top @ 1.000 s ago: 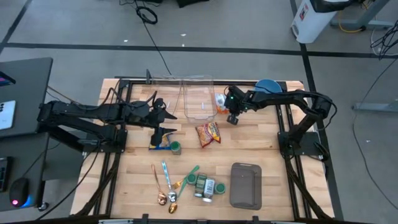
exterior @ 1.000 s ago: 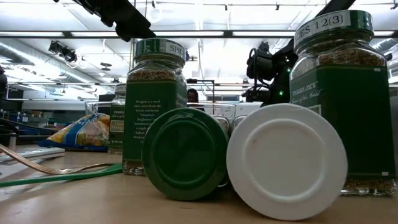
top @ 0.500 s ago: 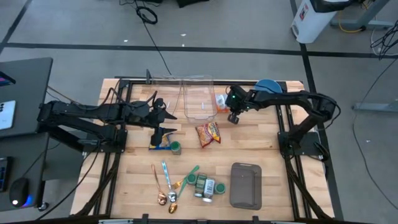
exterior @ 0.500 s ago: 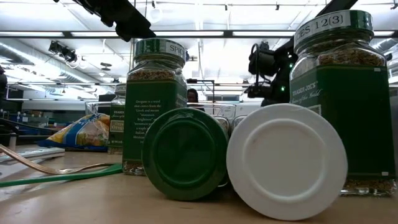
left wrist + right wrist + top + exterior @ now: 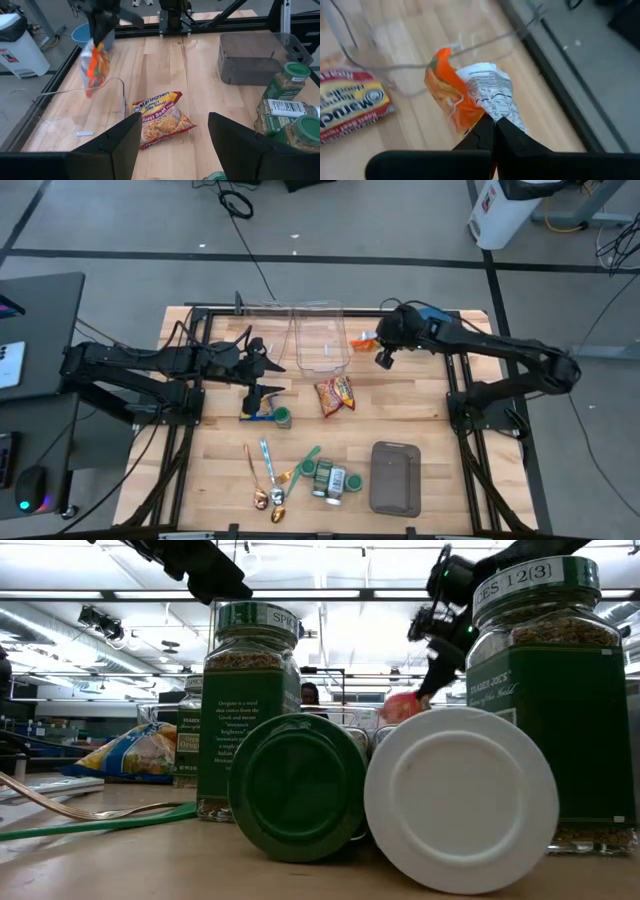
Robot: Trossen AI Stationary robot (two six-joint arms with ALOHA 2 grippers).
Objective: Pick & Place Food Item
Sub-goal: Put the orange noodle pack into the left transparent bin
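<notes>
An orange and white snack packet (image 5: 470, 95) hangs in the air with my right gripper (image 5: 494, 122) shut on it, just to the right of the clear plastic container (image 5: 320, 337) at the table's far edge. The left wrist view shows the packet (image 5: 94, 65) dangling above the container's corner (image 5: 120, 87). A ramen packet (image 5: 335, 393) lies flat on the wood in the middle of the table. My left gripper (image 5: 175, 120) stands open above the table's left half, pointing at the ramen packet (image 5: 160, 117), with nothing between its fingers. My right gripper pinches the packet's crumpled white printed end (image 5: 492, 107) between its two fingertips. The fingers slant down at it from the table's right side. The packet hangs below them, clear of the table, orange end lowest (image 5: 90, 87).
Several green-lidded spice jars (image 5: 330, 478) and a grey box (image 5: 395, 477) sit near the front edge, with spoons (image 5: 270, 480) to their left. A small jar (image 5: 283, 416) stands below my left gripper. A blue bowl (image 5: 432, 315) is at the far right.
My right gripper has risen and drawn back a little toward the table's right edge, staying shut. The orange and white packet has come up with it from beside the container and now hangs clear of the table.
</notes>
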